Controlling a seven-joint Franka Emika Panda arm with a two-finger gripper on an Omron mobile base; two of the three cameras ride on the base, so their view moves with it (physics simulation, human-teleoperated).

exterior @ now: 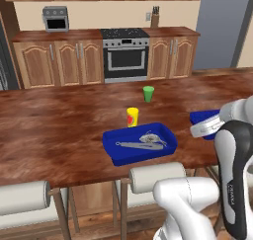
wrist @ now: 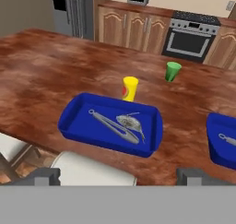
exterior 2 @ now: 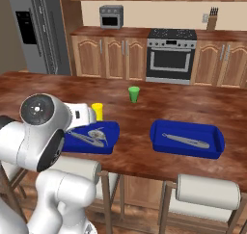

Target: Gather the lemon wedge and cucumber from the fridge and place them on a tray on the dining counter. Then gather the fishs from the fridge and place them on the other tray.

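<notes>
A thin grey pair of tongs and a grey fish (wrist: 120, 124) lie in a blue tray (wrist: 73, 120) on the wooden dining counter (wrist: 41, 75). The tongs are long and skinny like a stick. The fish is shorter and rounder and lies beside them. The tray is a rectangle with low walls and round corners, and it looks smooth and shiny. It sits near the front edge of the counter.

A second blue tray (exterior 2: 212, 141) of the same shape sits to the right, well apart from the first. One long grey pair of tongs lies flat inside it.

Just behind the first tray stands a small yellow cup (wrist: 130, 88) with a red mark on it. Farther back and a bit to the right stands a green cup (wrist: 173, 71). Both cups are upright.

The counter top is dark reddish-brown wood with a swirly grain. White padded stools (exterior: 157, 176) stand under its near edge.

The gripper (wrist: 120, 177) hangs in front of the counter, near and above the stools. Its two dark fingers stand wide apart and hold nothing. The white arm (exterior 2: 41, 136) blocks part of the left tray in the right base view.

On the far wall are brown wooden cabinets (exterior: 57, 61), a silver oven (exterior: 125, 54), a toaster oven (exterior: 55, 19) and a knife block (exterior: 155, 18). A grey fridge (exterior 2: 41, 31) stands at the far left.
</notes>
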